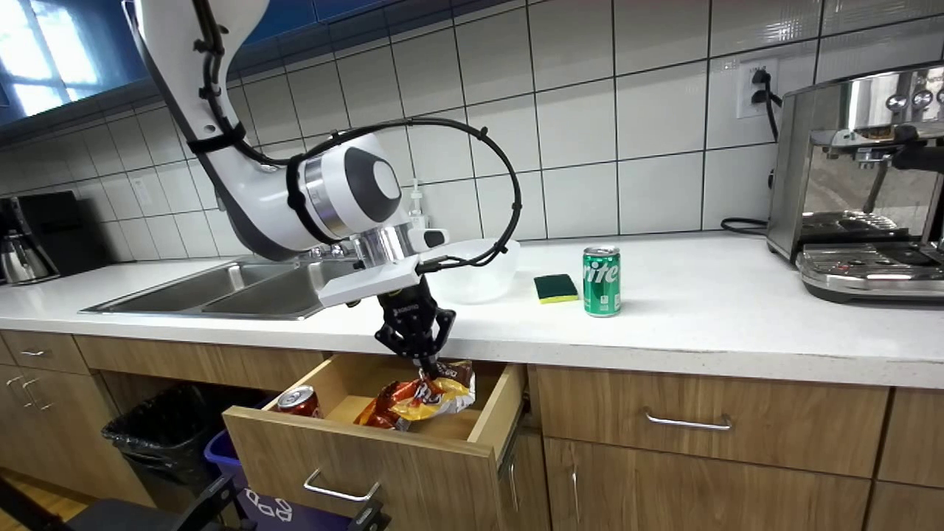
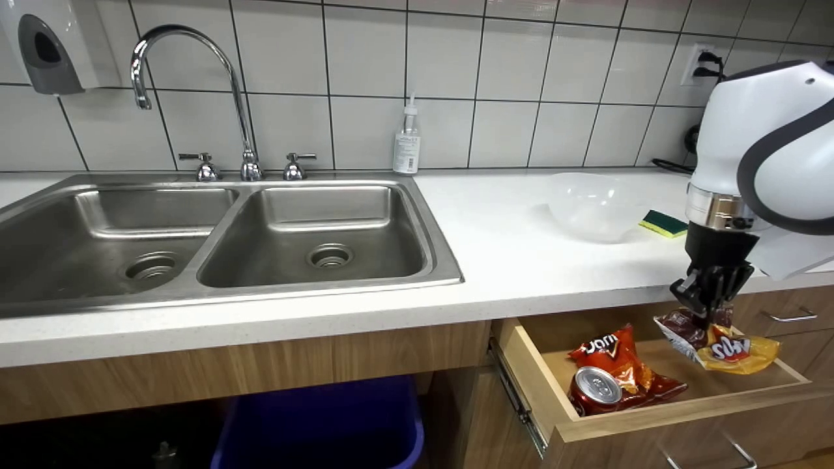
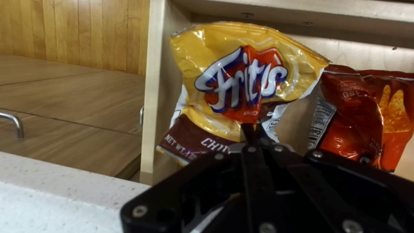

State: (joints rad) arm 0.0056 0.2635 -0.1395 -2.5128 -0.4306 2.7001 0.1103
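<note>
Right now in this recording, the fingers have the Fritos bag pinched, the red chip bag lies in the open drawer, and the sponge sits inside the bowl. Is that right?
Not quite: the sponge lies on the counter beside the bowl, not in it, as an exterior view shows. The fingers have the Fritos bag pinched, and the red chip bag lies in the open drawer.

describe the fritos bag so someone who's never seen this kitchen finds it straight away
Start at the white countertop and look below it for the pulled-out wooden drawer. There, the gripper pinches the Fritos bag. Its yellow and brown wrapper sets it apart from the mostly red Doritos bag and red can lying in the drawer.
</note>
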